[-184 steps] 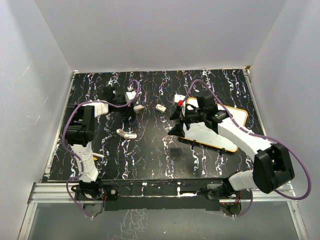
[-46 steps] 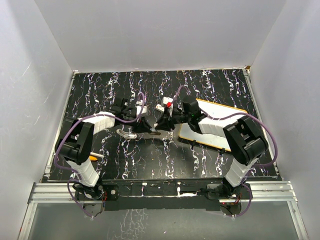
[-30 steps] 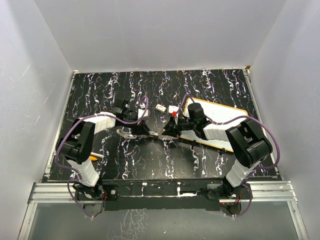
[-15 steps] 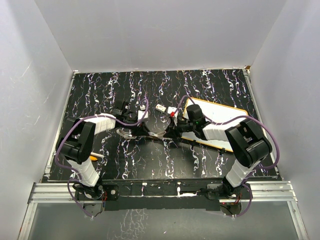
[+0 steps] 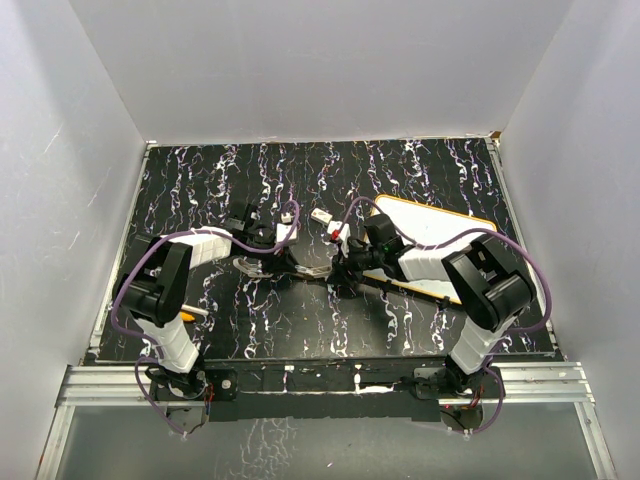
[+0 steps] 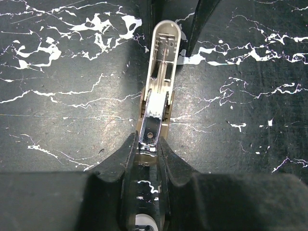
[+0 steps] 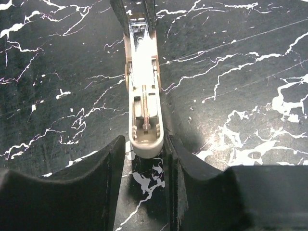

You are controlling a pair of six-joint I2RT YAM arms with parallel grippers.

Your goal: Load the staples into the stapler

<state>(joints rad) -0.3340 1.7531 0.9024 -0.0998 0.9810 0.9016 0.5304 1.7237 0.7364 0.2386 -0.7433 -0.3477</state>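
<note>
From above, we see that both arms, well apart some seconds ago with the right gripper [image 5: 340, 264] over the whiteboard [image 5: 452, 228], have come together in the middle of the bench [image 5: 230, 320]. The stapler [image 5: 309, 268] now lies swung open flat between that gripper and the left gripper [image 5: 280, 261]. In the last half second the right one has only edged a little toward the left edge. The staples [image 5: 322, 215] sit where they sat all along, just toward the far edge from the stapler, touched by neither gripper. In the left wrist view the left gripper is clenched on the base end of the stapler, its fingers [image 6: 119, 161] pressed against both sides. The metal magazine [image 6: 153, 118] and the spring [image 6: 165, 50] in the opened lid [image 6: 169, 29] are laid bare. In the right wrist view the right fingers [image 7: 188, 173] flank the rounded end of the lid very closely; whether they actually pinch it we cannot tell. We judge the opening step about done and the loading not yet begun: one gripper must let go to fetch the staples.
</note>
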